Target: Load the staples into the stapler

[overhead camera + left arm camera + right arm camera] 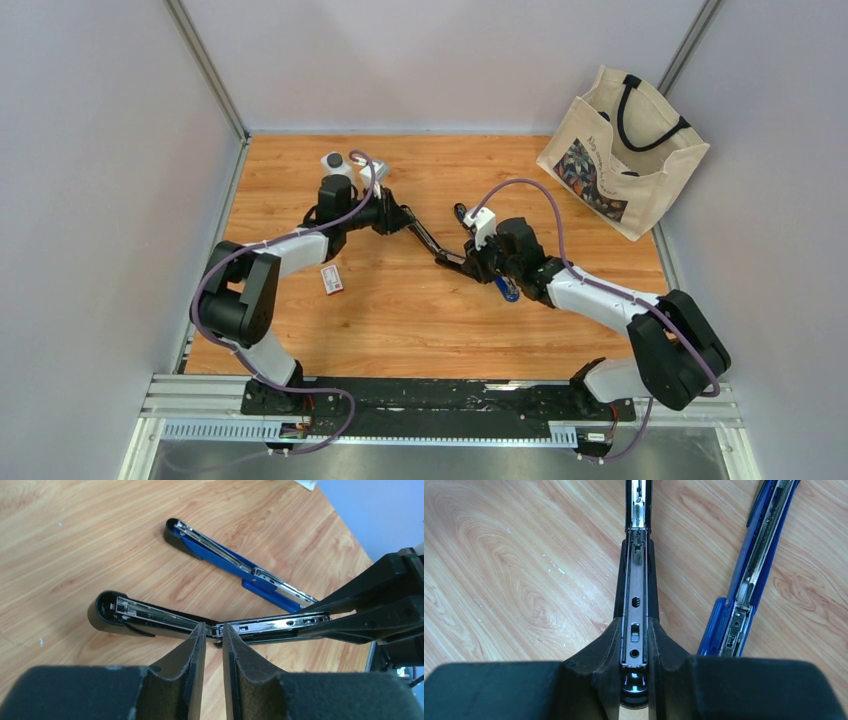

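Pale grey walls close three sides of a wooden bench (400, 330), and a cloth bag (620, 150) stands at the upper right of the top view. The black stapler (150, 615) is opened flat at mid-frame. The left end effector (213, 630) hovers near it, almost shut, and the right end effector (636, 645) clamps its metal rail, which looks empty. A blue stapler (225, 560) lies open just beside. The box of staples (331, 278) rests left of centre on the bench, apart from both. I judge the opening step done. Next, one end effector must fetch a strip from the box.
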Robot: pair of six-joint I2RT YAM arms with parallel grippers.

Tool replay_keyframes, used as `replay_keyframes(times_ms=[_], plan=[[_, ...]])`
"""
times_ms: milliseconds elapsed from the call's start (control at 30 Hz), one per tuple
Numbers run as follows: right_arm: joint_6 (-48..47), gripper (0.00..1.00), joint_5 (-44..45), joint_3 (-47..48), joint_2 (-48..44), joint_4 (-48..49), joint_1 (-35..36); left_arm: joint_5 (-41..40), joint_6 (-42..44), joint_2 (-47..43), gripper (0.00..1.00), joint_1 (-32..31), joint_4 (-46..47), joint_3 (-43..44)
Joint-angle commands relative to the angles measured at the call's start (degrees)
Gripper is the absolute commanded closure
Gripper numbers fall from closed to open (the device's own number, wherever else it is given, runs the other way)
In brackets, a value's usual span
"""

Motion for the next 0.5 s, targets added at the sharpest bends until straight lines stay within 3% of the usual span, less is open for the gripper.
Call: replay_keyframes(times_ms=[0, 467], plan=[[3.04, 1.00, 1.34, 0.98, 2.64, 0.77, 2.08, -1.54, 3.13, 1.50, 0.73, -1.27, -3.16, 3.63], [2.87, 1.00, 4.51, 1.95, 4.84, 0.16, 4.28, -4.00, 6.12, 7.04, 0.73, -2.15, -13.27, 8.82]])
